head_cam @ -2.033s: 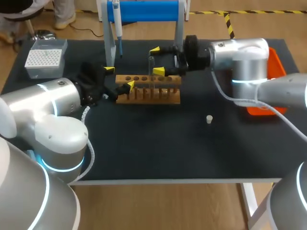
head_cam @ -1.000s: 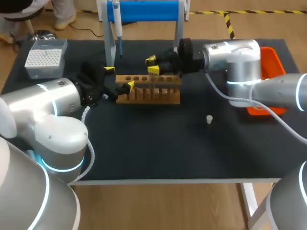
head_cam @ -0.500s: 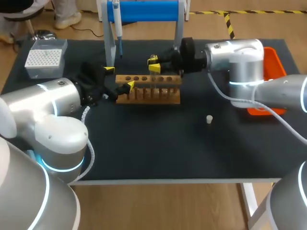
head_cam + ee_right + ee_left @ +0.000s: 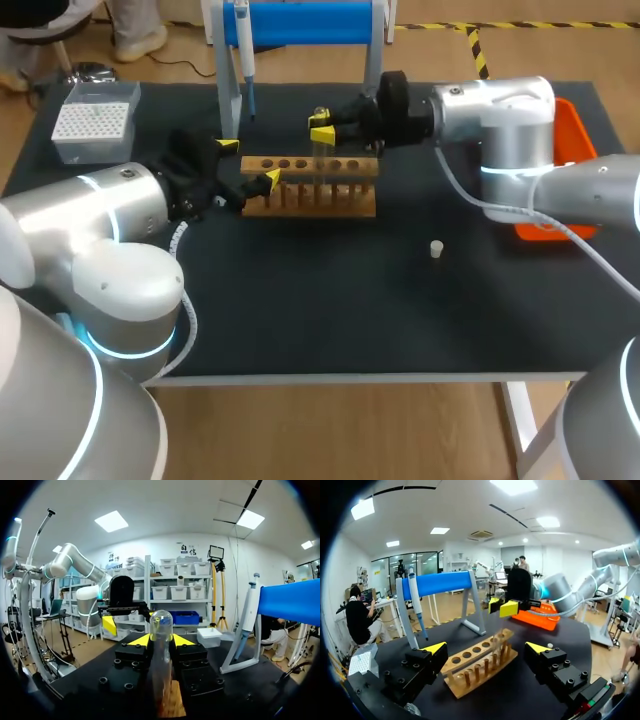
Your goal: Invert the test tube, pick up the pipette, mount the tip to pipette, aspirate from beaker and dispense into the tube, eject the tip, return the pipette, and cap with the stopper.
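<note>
Clamping the glass tube (image 4: 161,622) in the right claw (image 4: 161,641), over the rack (image 4: 479,655); holding left claw (image 4: 486,647) wide apart, rack ahead.

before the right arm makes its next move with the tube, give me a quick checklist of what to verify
1. Right gripper shut on the test tube: ok.
2. Tube turned open end up: not ok, its rounded closed end points up.
3. Tube's lower end clear of the wooden rack: not ok, still in the rack.
4. Left gripper open, a finger on either side of the rack's end: ok.
5. Pipette hanging on its stand: ok.
6. Stopper on the table, apart from the rack: ok.
</note>
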{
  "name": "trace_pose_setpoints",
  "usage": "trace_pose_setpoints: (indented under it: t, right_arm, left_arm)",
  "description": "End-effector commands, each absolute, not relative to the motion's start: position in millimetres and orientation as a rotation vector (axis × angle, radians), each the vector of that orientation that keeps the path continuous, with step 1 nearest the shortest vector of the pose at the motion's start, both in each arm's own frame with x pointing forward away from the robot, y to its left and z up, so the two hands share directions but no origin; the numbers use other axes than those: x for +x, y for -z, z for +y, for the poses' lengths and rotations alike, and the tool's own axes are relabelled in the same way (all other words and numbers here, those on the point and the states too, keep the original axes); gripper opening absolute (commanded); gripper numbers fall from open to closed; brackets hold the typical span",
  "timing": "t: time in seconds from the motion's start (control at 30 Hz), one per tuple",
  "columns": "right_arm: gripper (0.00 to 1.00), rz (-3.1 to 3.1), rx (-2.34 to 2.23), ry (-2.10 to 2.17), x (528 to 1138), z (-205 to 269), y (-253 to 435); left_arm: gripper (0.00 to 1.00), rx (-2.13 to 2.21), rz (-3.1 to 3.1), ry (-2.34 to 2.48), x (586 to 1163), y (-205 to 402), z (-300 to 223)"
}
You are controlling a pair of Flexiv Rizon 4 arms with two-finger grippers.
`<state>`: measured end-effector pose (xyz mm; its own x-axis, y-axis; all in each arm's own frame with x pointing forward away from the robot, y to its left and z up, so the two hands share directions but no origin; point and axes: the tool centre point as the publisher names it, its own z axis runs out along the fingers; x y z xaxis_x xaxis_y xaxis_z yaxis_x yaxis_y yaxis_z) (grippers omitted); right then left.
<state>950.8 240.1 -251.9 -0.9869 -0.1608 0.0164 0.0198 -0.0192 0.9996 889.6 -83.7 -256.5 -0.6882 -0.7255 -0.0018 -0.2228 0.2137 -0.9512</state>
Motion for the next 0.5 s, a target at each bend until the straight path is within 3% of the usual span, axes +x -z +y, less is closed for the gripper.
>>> trace_pose_setpoints:
  t: [0.03,0.5]
  right_arm:
    - [0.00,-2.119,0.147,2.150,948.1,238.5,244.7]
    - [0.00,-2.113,0.148,2.169,944.0,238.9,228.3]
  left_arm:
    - [1.00,-0.870,2.038,1.495,890.0,258.5,-82.5]
    - [1.00,-0.870,2.038,1.495,890.0,258.5,-82.5]
